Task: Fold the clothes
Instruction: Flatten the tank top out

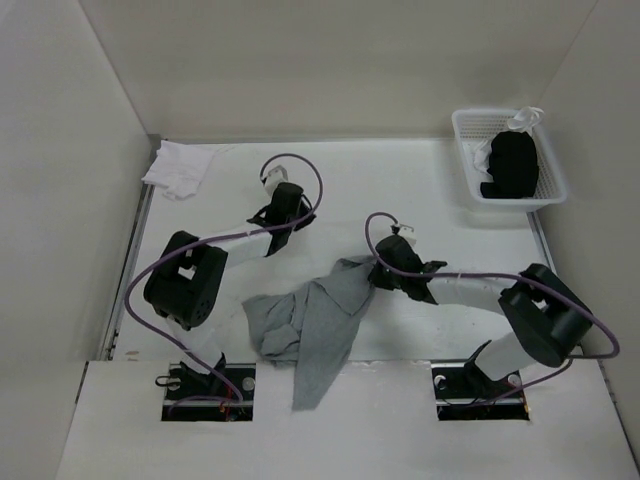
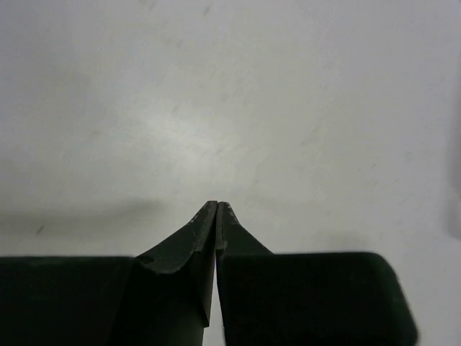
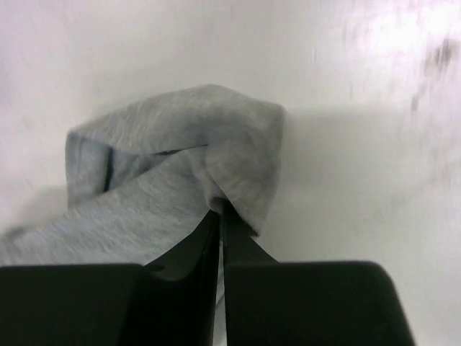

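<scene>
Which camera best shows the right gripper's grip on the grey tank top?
Right wrist: close up, the right gripper is shut on a fold of the grey tank top. Top external shows the whole crumpled top, but the grip is tiny there. Left wrist shows none of it.

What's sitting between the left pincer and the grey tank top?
Nothing. In the top view, only bare white table separates the shut left pincer from the grey tank top.

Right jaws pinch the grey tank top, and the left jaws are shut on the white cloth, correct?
Not quite. The left gripper has its jaws shut on nothing, over bare table, as the left wrist view shows. The right gripper does pinch the grey tank top.
</scene>
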{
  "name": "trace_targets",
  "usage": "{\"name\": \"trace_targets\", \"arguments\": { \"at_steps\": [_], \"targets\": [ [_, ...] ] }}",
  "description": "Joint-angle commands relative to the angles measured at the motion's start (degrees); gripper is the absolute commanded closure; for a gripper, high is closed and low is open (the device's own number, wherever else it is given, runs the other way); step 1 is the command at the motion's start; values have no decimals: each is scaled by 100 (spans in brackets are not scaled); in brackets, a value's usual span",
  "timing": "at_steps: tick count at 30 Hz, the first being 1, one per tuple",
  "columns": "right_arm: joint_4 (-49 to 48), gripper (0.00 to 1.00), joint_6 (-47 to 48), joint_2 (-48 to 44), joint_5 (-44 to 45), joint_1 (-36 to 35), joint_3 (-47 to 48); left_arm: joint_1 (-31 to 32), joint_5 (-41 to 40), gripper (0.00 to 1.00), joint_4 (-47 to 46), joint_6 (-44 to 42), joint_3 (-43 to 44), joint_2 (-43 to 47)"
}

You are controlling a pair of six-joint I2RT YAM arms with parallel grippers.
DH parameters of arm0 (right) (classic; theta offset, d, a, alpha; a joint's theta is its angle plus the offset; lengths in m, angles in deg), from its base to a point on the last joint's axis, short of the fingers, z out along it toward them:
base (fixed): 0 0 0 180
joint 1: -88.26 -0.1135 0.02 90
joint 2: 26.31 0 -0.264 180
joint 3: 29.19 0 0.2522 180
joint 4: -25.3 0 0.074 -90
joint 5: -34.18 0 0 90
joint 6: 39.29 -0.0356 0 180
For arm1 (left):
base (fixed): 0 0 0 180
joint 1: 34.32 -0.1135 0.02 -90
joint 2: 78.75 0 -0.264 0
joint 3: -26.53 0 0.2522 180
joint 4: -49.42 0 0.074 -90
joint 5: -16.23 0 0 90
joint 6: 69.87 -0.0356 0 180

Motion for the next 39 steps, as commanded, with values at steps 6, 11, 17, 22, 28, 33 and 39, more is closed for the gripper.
{"name": "trace_targets", "arguments": {
  "at_steps": [6, 11, 17, 22, 28, 33, 39],
  "targets": [
    [-2001, 99, -361, 1181, -367, 1545, 1030, 389, -255, 77, 122, -564, -349, 1185],
    [-2424, 71, -495, 1226, -710, 1917, 926, 916, -414, 56, 1095, -371, -1704, 2521],
    [-2136, 55, -143, -63, -299, 1637, -30, 1549, -775, 44, 2678, 296, -2373, 3639],
    [-1521, 75, 111, -488, -306, 1136, -358, 1656, -529, 42, 2181, 579, -2664, 3175],
    [-1133, 78, 174, -330, -254, 889, -261, 1673, -379, 57, 1319, 649, -2734, 2515],
    [-782, 71, 130, -330, 115, 731, -147, 1603, -388, 71, 1089, 632, -2840, 2611],
    [-693, 69, -11, 3, 133, 607, 11, 1559, -370, 80, 931, 561, -2910, 2655]
  ]
}}
